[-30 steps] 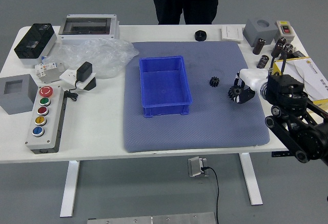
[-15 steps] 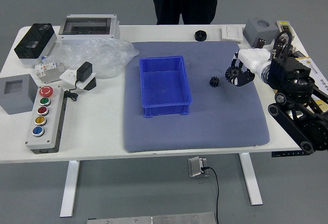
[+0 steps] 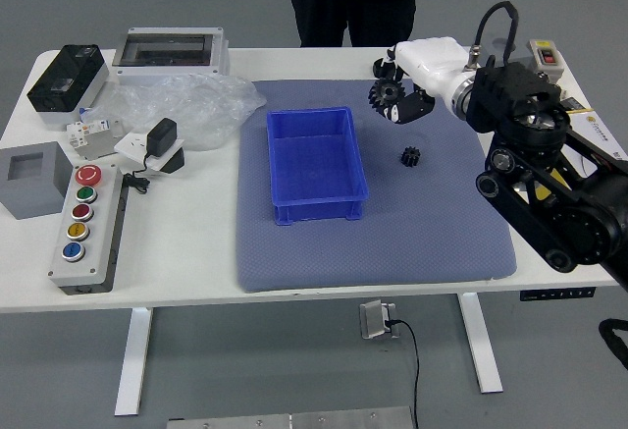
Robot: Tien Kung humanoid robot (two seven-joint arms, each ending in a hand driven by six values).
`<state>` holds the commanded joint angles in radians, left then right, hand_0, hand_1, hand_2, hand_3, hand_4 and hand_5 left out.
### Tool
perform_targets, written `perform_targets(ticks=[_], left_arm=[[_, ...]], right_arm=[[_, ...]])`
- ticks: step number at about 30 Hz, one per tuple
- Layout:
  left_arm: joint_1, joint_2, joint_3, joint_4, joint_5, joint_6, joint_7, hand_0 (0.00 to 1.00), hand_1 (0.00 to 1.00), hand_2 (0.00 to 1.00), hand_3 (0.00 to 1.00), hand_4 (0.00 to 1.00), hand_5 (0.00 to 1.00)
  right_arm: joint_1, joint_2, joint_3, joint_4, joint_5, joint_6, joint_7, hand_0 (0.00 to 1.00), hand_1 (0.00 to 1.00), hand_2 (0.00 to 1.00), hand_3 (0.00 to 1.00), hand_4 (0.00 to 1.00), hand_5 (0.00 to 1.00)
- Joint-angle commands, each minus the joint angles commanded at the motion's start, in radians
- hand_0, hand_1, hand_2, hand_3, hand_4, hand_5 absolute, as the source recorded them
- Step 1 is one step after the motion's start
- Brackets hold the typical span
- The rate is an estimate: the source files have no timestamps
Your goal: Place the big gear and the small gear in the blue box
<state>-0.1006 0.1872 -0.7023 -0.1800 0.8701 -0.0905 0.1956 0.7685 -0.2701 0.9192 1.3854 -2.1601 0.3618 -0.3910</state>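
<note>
Above the blue mat (image 3: 422, 238), near the far right corner of the blue box (image 3: 319, 211), the right hand (image 3: 430, 70) grips the big gear (image 3: 386, 96), while the small gear (image 3: 410, 156) lies on the mat, right of the box.

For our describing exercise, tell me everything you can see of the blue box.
The blue box looks like plastic, rectangular and open-topped, with a thin rim and stubby projections at its near corners. It stands upright and empty on the grey-blue mat, toward its left side; nothing else appears to touch it.
</note>
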Motion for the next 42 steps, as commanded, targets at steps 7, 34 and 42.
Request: perform_targets(ticks=[7, 34, 42], left_arm=[[0.0, 0.0, 0.004, 0.0, -0.001, 0.0, 0.0, 0.824, 0.834, 0.834, 0.826, 0.519, 0.1], [-0.001, 0.0, 0.004, 0.0, 0.008, -0.002, 0.003, 0.824, 0.833, 0.834, 0.826, 0.52, 0.099], [-0.004, 0.0, 0.003, 0.0, 0.002, -0.001, 0.001, 0.824, 0.833, 0.835, 0.826, 0.52, 0.099]], right_arm=[[0.019, 0.066, -0.055, -0.017, 0.01, -0.006, 0.002, 0.54, 0.438, 0.477, 0.526, 0.655, 0.133], [0.04, 0.125, -0.085, -0.074, 0.071, 0.053, 0.003, 0.592, 0.585, 0.771, 0.943, 0.921, 0.485], [0.014, 0.045, -0.044, -0.071, 0.07, 0.015, 0.016, 0.57, 0.564, 0.736, 0.861, 0.898, 0.463]])
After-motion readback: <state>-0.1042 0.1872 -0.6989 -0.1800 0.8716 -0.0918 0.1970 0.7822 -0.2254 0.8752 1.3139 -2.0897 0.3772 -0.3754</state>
